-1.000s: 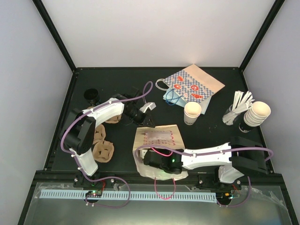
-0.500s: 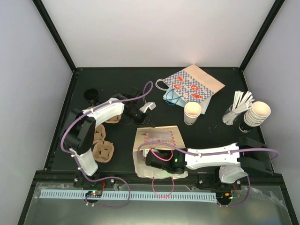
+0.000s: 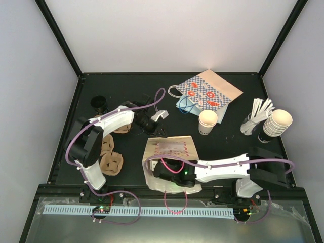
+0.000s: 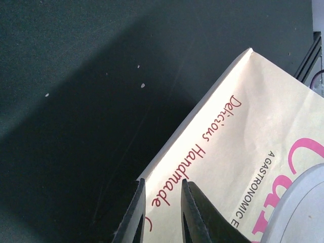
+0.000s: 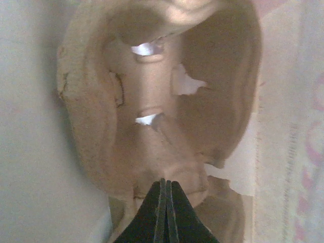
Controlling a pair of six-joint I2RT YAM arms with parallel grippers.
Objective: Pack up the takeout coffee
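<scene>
The takeout coffee (image 3: 207, 122), a small white cup with dark print, stands upright and untouched right of centre. The brown bag with pink handles stands open at the table's front edge. My right gripper (image 5: 166, 183) has its fingers inside the bag, out of sight from above. It is shut, its tips against the near rim of a brown pulp cup carrier (image 5: 152, 91). I cannot tell whether the rim is pinched. My left gripper (image 3: 158, 132) is at the bag's far left corner. Its jaws stand narrowly open over the printed paper (image 4: 243, 152), with nothing between them.
A patterned paper bag (image 3: 207, 91) lies behind the cup. A stack of nested cups (image 3: 277, 123) and a holder of white sticks (image 3: 258, 114) stand at the right edge. More pulp carriers (image 3: 109, 158) lie at the left, and a small black cup (image 3: 97, 103) stands beyond them.
My right arm has pushed slightly leftward in the bag's mouth. The left arm, the cup and the other things have not moved.
</scene>
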